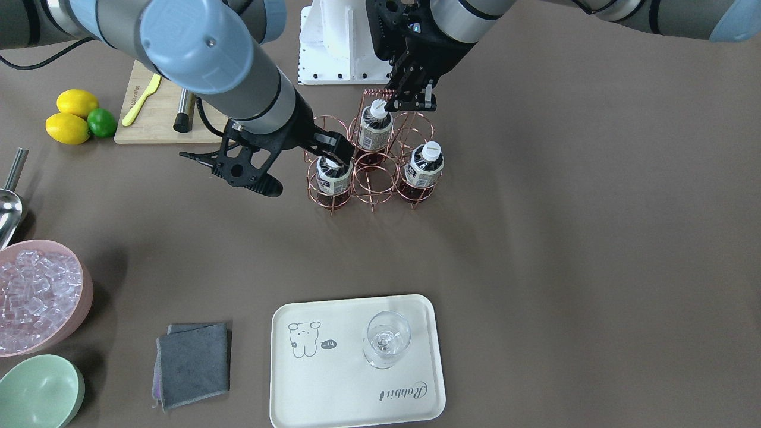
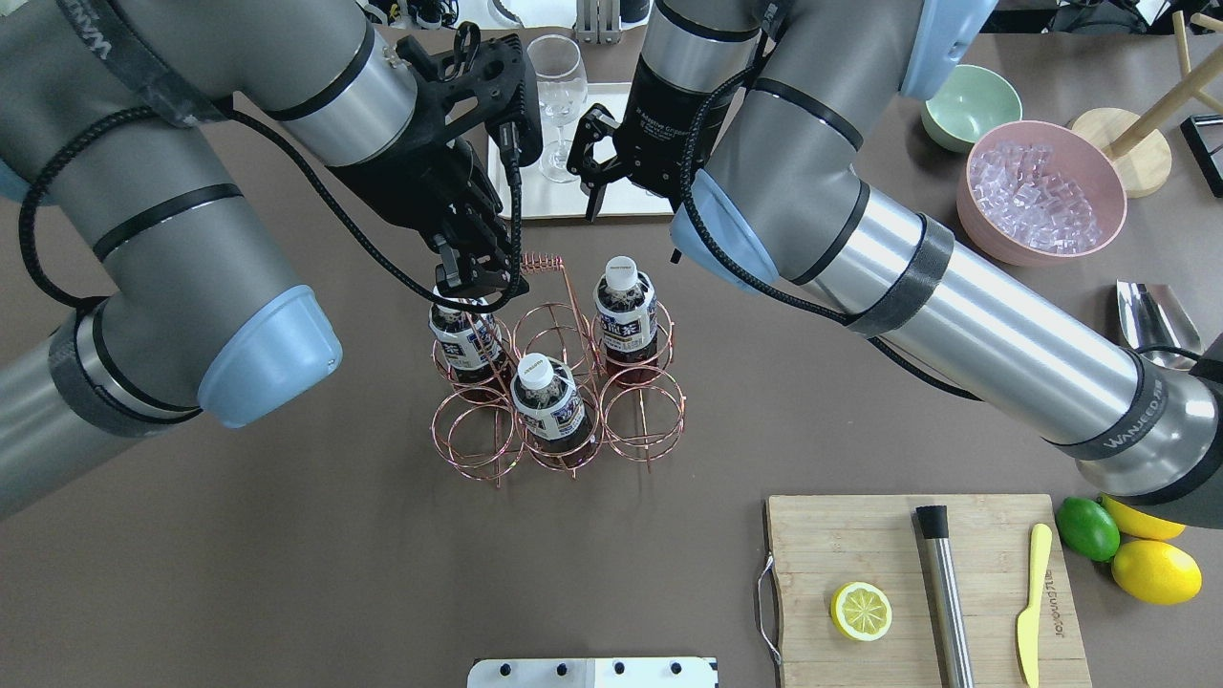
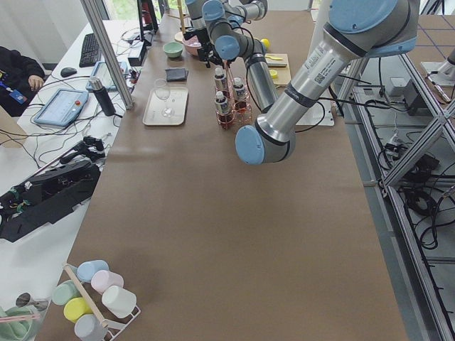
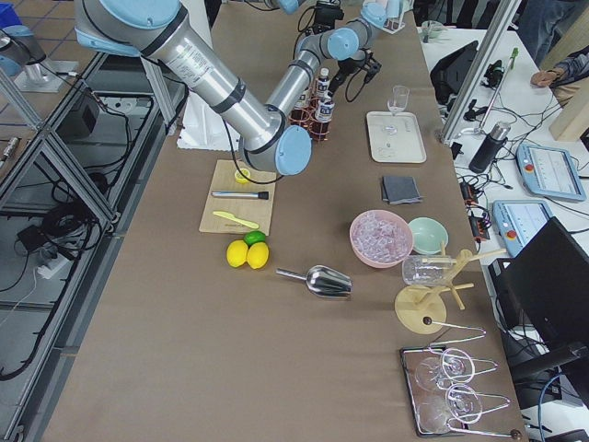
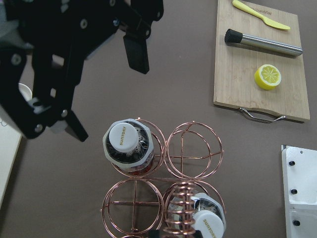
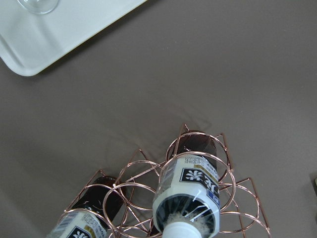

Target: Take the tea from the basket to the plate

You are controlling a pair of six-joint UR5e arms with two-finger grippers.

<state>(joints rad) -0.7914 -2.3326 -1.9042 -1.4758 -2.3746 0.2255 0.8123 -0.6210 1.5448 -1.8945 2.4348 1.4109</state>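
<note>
Three tea bottles stand in the copper wire basket: one far left, one far right, one near middle. My left gripper is closed on the basket's coiled handle; it also shows in the front view. My right gripper is wide open and empty, raised beside the far-right bottle; the left wrist view shows it too. The cream plate lies beyond the basket and holds a wine glass.
A cutting board with a lemon half, steel muddler and yellow knife sits near right. Lemons and a lime, pink ice bowl, green bowl, scoop, grey cloth.
</note>
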